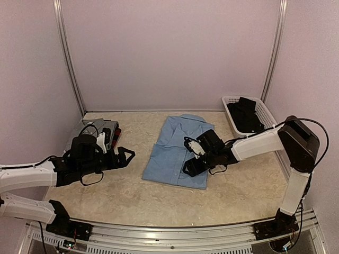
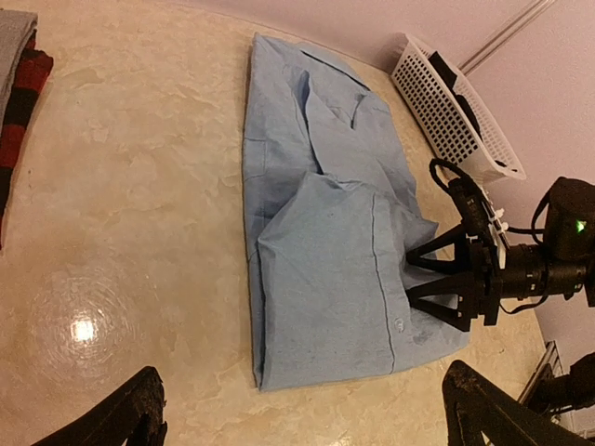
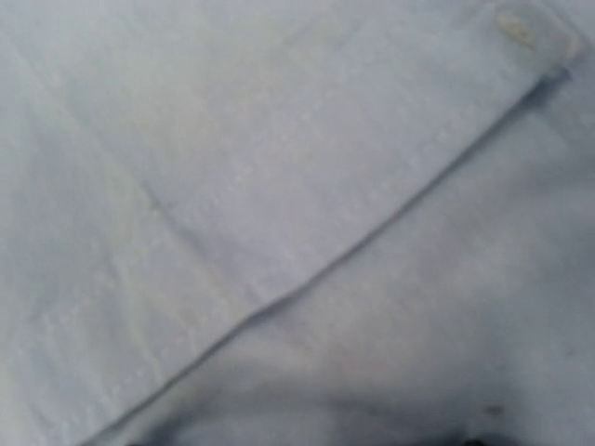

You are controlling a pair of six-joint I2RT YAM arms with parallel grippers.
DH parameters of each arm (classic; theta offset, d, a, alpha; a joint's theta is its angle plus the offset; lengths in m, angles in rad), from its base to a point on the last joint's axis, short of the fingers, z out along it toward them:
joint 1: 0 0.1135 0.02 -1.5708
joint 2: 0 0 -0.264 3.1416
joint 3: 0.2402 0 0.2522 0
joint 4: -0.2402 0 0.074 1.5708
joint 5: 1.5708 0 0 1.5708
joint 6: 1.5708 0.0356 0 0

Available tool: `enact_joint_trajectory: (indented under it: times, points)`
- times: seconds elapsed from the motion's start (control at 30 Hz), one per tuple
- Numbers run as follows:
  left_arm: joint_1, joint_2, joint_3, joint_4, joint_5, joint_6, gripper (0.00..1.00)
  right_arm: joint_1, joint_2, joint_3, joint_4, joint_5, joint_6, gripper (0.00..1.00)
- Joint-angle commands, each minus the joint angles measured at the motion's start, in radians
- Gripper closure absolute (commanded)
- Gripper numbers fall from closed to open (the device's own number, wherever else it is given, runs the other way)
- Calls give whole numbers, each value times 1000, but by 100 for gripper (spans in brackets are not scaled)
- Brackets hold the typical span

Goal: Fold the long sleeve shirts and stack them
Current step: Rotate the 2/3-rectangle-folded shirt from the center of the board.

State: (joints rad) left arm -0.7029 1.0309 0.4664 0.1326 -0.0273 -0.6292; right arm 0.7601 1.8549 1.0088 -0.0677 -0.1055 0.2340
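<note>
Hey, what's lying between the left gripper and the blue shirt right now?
Nothing: only bare table separates the open left gripper from the blue shirt. The top view shows it, and the left wrist view too.

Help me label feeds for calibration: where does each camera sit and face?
Top external: high behind the robot, looking down at the table; left gripper and right gripper show.
Left wrist: low over the table, facing across the light blue shirt toward the right gripper; own fingers at bottom.
Right wrist: close above shirt cloth; no fingers clearly seen.
Shared: the shirt, in all three.
</note>
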Motion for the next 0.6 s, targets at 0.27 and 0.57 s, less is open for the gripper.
enact_joint_trajectory:
  times: [0.27, 0.57]
  points:
    - [-33, 27, -80, -93, -48, -358, 1, 229, 264, 237, 157, -164, 406, 30]
    - [-21, -21, -153, -78, -99, -437, 1, 184, 201, 377, 76, -182, 225, 30]
